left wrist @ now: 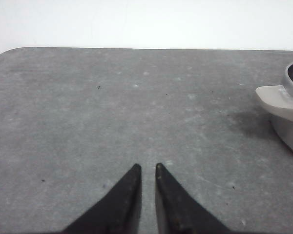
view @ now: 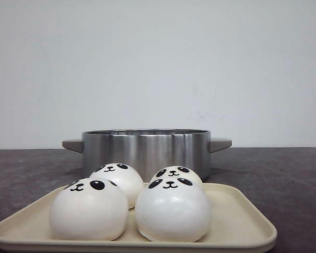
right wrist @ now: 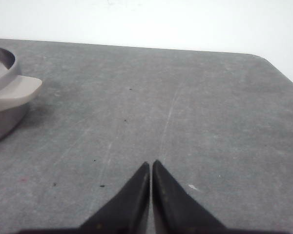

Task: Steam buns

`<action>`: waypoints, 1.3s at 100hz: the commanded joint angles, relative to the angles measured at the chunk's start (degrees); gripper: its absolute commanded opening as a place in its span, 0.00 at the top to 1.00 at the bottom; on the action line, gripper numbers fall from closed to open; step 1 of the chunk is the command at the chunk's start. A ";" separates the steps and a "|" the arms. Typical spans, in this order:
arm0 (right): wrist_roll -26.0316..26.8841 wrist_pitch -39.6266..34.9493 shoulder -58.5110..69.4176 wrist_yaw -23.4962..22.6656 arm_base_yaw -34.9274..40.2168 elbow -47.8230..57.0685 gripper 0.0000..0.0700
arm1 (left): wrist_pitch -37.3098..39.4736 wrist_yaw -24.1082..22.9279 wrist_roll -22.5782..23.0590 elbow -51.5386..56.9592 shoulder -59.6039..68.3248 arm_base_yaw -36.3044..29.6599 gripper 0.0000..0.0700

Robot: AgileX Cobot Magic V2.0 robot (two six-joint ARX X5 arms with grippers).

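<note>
Several glossy white buns with black panda faces sit on a cream tray point(view: 242, 224) at the near edge of the front view: one front left point(view: 88, 211), one front right point(view: 172, 212), two behind them point(view: 121, 176) point(view: 178, 173). My left gripper point(left wrist: 147, 166) hovers over bare grey table, its black fingers close together with only a narrow slit, holding nothing. My right gripper point(right wrist: 151, 163) is shut and empty over bare table. Neither gripper shows in the front view, and no bun shows in the wrist views.
A steel pot point(view: 146, 147) with grey side handles stands open just behind the tray. One handle point(left wrist: 281, 100) shows in the left wrist view, the other handle point(right wrist: 14, 90) in the right wrist view. The dark grey table point(view: 284, 174) ends at a white wall.
</note>
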 commanded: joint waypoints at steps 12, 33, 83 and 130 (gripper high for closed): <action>0.42 0.66 -0.04 0.07 -0.02 -0.15 1.00 | -0.20 -0.11 0.26 -1.01 -0.02 0.09 0.98; 0.42 0.66 -0.04 0.07 -0.02 -0.15 1.00 | -0.20 -0.13 0.26 -1.03 -0.02 0.09 0.98; 9.07 3.98 -0.04 -0.42 -0.02 -0.13 1.00 | -0.22 3.17 -11.58 -0.72 -0.02 0.09 0.98; 31.06 13.33 0.68 -13.53 0.00 7.41 1.00 | -10.23 17.90 -23.34 16.76 5.05 0.04 0.98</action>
